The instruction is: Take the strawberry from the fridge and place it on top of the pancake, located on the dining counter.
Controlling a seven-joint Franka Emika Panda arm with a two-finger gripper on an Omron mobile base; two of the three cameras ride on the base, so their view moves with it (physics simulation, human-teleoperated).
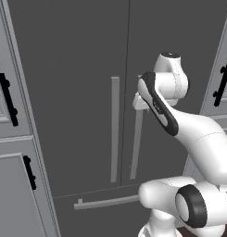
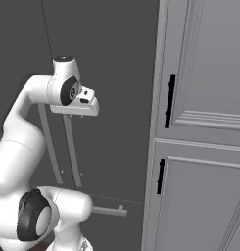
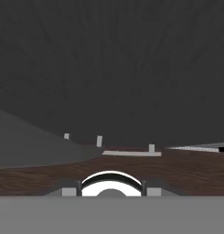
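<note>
Grey fridge (image 1: 78, 92) doors are closed; the open pincer (image 1: 139, 102) is near the right handle (image 1: 136, 143), not gripping it, pulling is still to come.

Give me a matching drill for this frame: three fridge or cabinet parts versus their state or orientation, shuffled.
Things:
1. tall dark grey French-door fridge
2. long light grey bar handle on the fridge's bottom drawer
3. short black bar handles on the light grey panelled cabinets

States:
A. runs horizontally
B. both doors shut
C. run vertically

Pairs: 1-B, 2-A, 3-C
</note>
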